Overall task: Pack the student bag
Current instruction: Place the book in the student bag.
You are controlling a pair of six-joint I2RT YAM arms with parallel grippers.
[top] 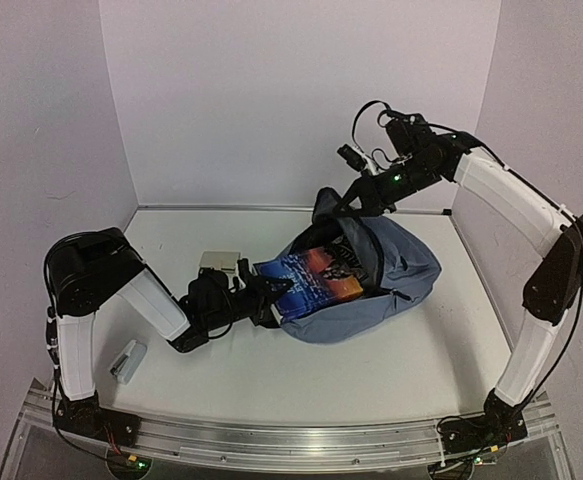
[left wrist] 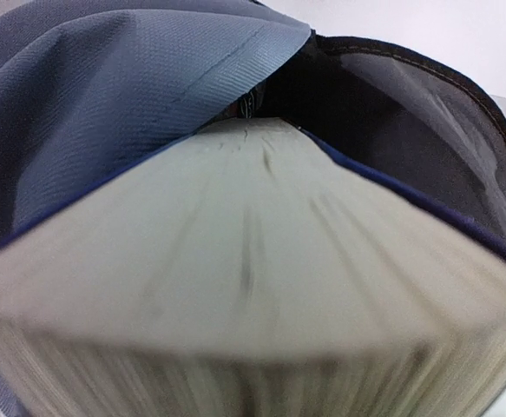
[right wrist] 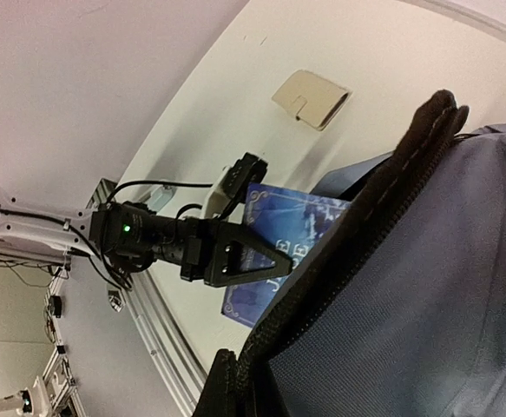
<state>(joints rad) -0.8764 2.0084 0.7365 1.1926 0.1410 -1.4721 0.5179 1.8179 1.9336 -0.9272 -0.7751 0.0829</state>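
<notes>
The slate-blue student bag [top: 406,270] lies in the middle of the table with its mouth open toward the left. My left gripper [top: 268,290] is shut on a blue-covered book [top: 316,280] whose far half is inside the bag's mouth. In the left wrist view the book's page edge [left wrist: 261,261] fills the frame and hides the fingers; the bag's flap [left wrist: 105,95] lies over it. My right gripper [top: 356,200] is shut on the bag's black top edge [right wrist: 357,226] and holds it up above the book [right wrist: 279,230].
A beige wallet-like case [top: 220,261] lies just behind my left wrist; it also shows in the right wrist view [right wrist: 312,98]. A small grey and white object [top: 128,361] lies at the front left near the left arm's base. Walls close in the back and sides.
</notes>
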